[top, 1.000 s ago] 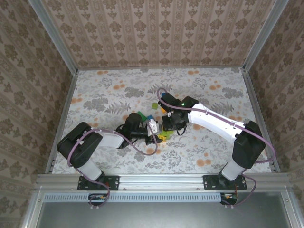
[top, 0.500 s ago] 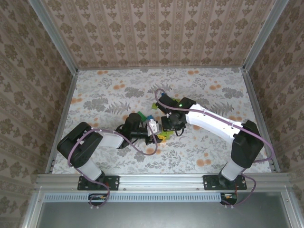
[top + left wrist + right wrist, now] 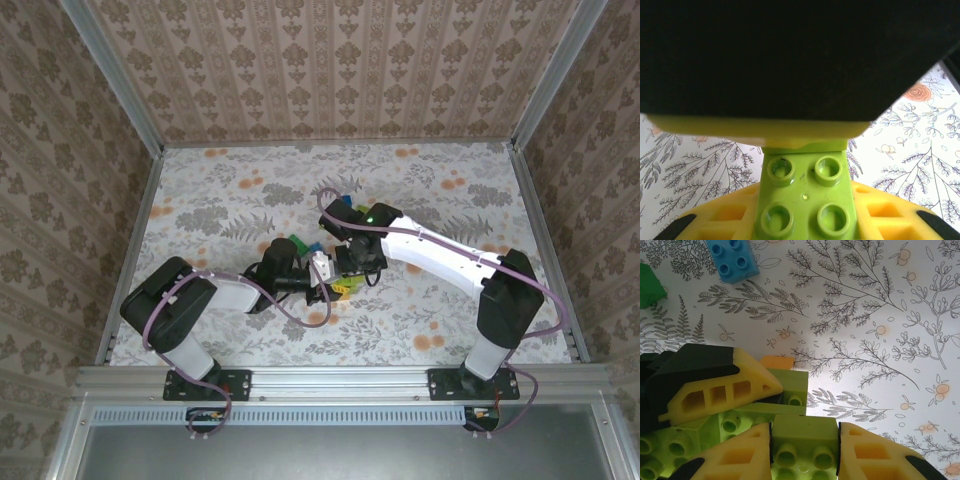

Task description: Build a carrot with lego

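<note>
The carrot [image 3: 700, 432] is a small build of lime-green bricks with an orange brick [image 3: 777, 361] at its far end. My left gripper [image 3: 807, 220] is shut on it, a four-stud lime-green brick [image 3: 805, 192] showing between its yellow fingers [image 3: 715, 220]. My right gripper [image 3: 805, 440] is shut on a separate lime-green brick [image 3: 804, 435] pressed up against the carrot's side. In the top view both grippers meet at the table's middle, left gripper [image 3: 327, 283] below right gripper [image 3: 350, 264], with the carrot [image 3: 341, 289] between them.
Loose lego lies just beyond the grippers: a blue brick [image 3: 732, 257] and a dark green brick [image 3: 650, 287], also seen as green brick [image 3: 297, 242] and blue brick [image 3: 313, 247]. The flowered table [image 3: 450, 200] is walled on three sides.
The right arm has shifted left, keeping its lime-green brick against the carrot in the left gripper. The left arm has stayed put.
</note>
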You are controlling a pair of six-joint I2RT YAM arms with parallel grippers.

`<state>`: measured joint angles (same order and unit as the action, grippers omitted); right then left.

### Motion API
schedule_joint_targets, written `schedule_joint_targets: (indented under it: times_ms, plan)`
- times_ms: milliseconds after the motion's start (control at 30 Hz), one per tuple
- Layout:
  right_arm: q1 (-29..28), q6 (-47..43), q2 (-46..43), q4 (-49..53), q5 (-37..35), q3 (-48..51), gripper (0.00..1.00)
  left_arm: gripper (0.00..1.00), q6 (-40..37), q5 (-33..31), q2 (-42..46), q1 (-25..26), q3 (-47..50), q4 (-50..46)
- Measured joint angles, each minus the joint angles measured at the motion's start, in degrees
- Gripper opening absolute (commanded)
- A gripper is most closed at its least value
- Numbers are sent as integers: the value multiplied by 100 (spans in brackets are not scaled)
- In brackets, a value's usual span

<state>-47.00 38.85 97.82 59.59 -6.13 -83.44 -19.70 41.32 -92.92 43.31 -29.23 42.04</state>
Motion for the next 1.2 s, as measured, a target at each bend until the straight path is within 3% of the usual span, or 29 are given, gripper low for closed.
schedule_joint_targets:
  times_ms: [700,800,1033,1200]
  plan:
    - [-184,168,7,-103,-363,68,19,33,57,2,-11,-28,2,17]
    - [-184,164,4,-107,-363,68,26,33,59,2,-11,-28,2,15]
    - [-173,37,4,-61,-358,68,57,33,13,68,-13,-61,28,44]
    - [-138,-129,-4,116,-492,-20,70,33,-50,131,-17,-101,55,111]
